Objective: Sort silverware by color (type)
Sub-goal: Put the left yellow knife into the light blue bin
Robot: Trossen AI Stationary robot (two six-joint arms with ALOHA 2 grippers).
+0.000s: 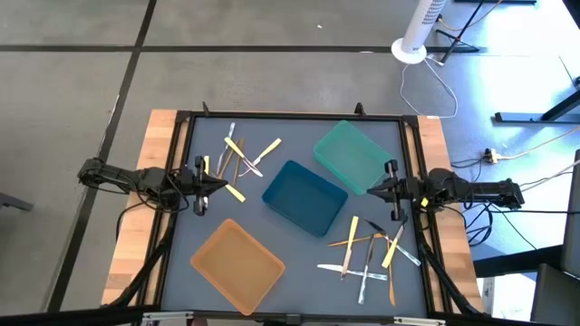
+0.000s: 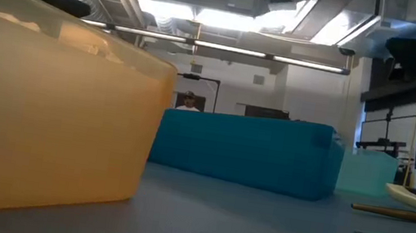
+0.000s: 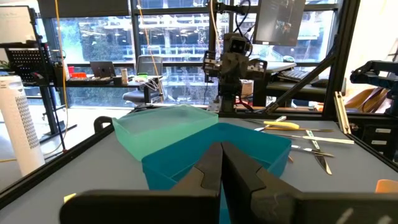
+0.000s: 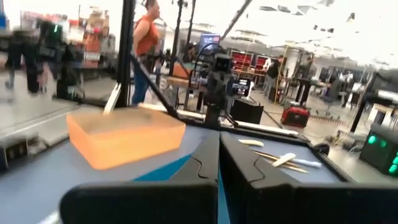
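Two heaps of plastic silverware lie on the grey mat: one at the far left (image 1: 243, 156) with yellow, orange and clear pieces, one at the near right (image 1: 370, 252). A teal tray (image 1: 353, 156), a blue tray (image 1: 304, 196) and an orange tray (image 1: 237, 263) lie between them. My left gripper (image 1: 224, 186) is shut and empty at the left, well above the mat beside a yellow piece (image 1: 234, 192). My right gripper (image 1: 372, 189) is shut and empty at the right, next to the teal tray.
A black frame (image 1: 290, 116) runs round the mat, with wooden table edges (image 1: 159, 136) outside it. In the low view the orange tray (image 2: 44, 108) fills the left and the blue tray (image 2: 248, 151) stands behind it. A person (image 4: 146, 37) stands beyond the table.
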